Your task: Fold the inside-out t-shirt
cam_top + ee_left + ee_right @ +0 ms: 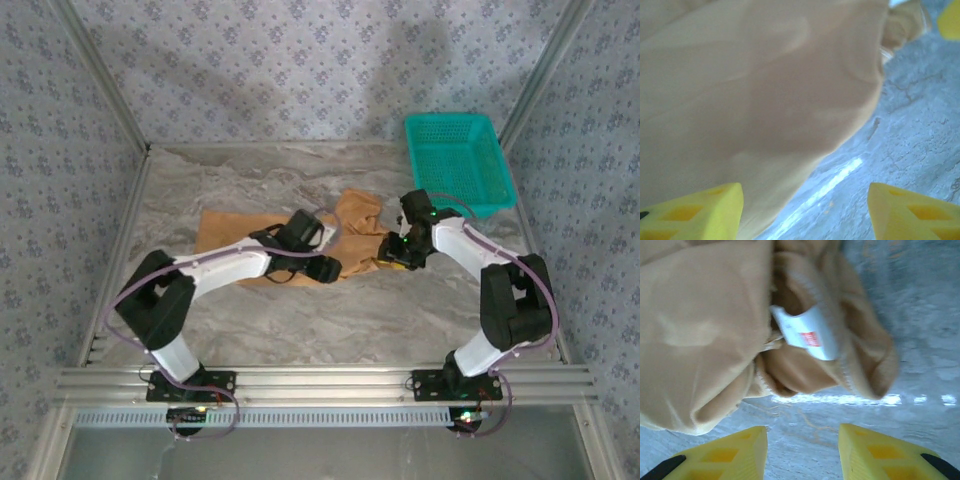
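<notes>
The tan inside-out t-shirt lies crumpled on the marble table, with a flatter part reaching left. My left gripper sits low at the shirt's near edge. In the left wrist view it is open, with the cloth just ahead and bare table between its yellow fingers. My right gripper is at the shirt's right end. In the right wrist view it is open over bare table, a little short of the bunched collar and its white label.
A teal mesh basket stands at the back right of the table, beyond the right arm. Bare marble stretches between the shirt and the arm bases. Patterned walls and metal frame posts close in the table's sides and back.
</notes>
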You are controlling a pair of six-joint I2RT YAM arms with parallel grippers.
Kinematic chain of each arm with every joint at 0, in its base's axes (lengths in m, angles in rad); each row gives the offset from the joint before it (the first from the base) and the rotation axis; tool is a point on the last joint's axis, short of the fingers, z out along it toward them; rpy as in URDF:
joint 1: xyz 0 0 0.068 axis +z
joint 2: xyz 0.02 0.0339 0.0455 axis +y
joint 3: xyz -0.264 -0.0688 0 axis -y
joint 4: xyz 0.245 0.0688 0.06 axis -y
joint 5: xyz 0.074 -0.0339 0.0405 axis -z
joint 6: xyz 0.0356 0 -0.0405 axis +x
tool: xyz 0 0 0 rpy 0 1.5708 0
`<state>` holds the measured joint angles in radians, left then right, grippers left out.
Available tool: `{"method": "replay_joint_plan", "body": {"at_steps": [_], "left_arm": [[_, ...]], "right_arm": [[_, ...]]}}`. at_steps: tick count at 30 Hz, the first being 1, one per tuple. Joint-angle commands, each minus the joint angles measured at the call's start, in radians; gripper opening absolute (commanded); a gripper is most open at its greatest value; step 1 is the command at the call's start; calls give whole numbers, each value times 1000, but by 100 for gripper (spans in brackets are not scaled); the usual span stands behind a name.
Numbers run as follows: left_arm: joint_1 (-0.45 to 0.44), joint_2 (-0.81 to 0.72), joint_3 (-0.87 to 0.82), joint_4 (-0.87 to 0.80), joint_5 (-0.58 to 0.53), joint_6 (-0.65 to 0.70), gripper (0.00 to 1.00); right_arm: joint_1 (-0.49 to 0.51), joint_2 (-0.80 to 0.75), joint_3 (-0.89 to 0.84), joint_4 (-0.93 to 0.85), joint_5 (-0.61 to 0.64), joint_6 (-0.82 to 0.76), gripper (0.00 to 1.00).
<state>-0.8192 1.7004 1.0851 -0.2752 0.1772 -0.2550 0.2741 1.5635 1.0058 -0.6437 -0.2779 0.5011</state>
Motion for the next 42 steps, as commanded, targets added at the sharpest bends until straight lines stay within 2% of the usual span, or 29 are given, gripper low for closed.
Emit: {"method": "replay_joint_plan", "body": {"at_steps": [1, 7, 10, 12, 14, 15, 16, 19, 22, 24, 30, 35, 36, 37, 38, 39, 42], "left_arm": [[-18, 77, 99, 46, -41, 152, 67], [-51, 225, 225, -44, -62, 208, 68], [-52, 261, 266, -96, -70, 216, 60], [-52, 265, 286, -130, -81, 225, 44], [-47, 263, 306, -163, -80, 230, 20], [-43, 258, 317, -180, -78, 229, 7], [-38, 249, 324, -193, -80, 225, 0], [-18, 205, 333, -202, -77, 204, 0], [15, 168, 357, -215, -55, 190, 0], [40, 159, 371, -213, -40, 190, 0], [89, 182, 420, -214, 4, 185, 0], [111, 199, 444, -214, 28, 177, 0], [115, 197, 445, -212, 36, 173, 0], [119, 196, 444, -210, 34, 170, 0], [124, 194, 443, -210, 29, 168, 0], [135, 193, 442, -209, 17, 158, 0], [192, 191, 441, -194, 10, 97, 0]], "right_arm": [[-21, -47, -11, 23, -27, 13, 43], [-40, -75, -16, 16, -47, 4, 43], [-51, -80, -19, 22, -58, 2, 43], [-50, -77, -20, 28, -62, 1, 43], [-44, -73, -24, 38, -71, 9, 41], [-39, -71, -25, 38, -77, 16, 38], [-32, -68, -26, 58, -82, 23, 34], [16, -47, -23, 96, -83, 44, 22], [68, -5, -18, 146, -91, 78, 22], [98, 26, -16, 196, -100, 107, 25], [177, 118, 10, 332, -104, 213, 45], [232, 192, 54, 400, -63, 296, 50], [239, 210, 63, 411, -53, 307, 45], [240, 224, 71, 414, -46, 314, 33], [241, 233, 81, 400, -42, 318, 14], [240, 227, 81, 384, -33, 314, 0], [250, 148, 29, 320, 16, 270, 0]]}}
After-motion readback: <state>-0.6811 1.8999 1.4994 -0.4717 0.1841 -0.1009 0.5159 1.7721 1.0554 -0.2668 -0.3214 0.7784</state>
